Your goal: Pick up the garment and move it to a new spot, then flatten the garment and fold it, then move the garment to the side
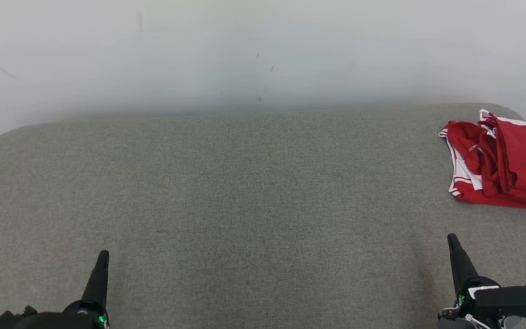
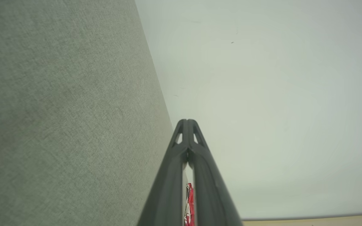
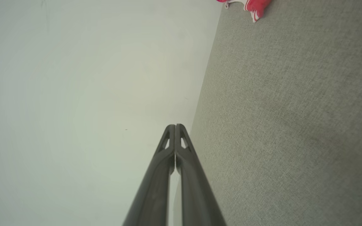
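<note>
Found the garment (image 1: 502, 167) at the far right of the table (image 1: 244, 192), bunched in folds, red with white trim, with the right part cut off by the edge of the head view. Saw the left gripper (image 1: 102, 257) at the near left and the right gripper (image 1: 453, 241) at the near right, both above the table and well apart from the garment. Noted both pairs of jaws pressed together, tips touching, holding nothing (took the red strip seen through the left gripper, in the left wrist view, for the garment far behind, not for a thing held).

Judged the risks from here as follows. Could push the garment along instead of taking it, if lowered on it with jaws closed like that. Could drag it over the right end of the table, since seemed to lie close to that end (how close, could not tell). Could catch only one layer of the folds, leaving the rest to hang and twist, and so making the flattening harder. Probably called for the right gripper as the nearer one, not for the left with a long reach across.
</note>
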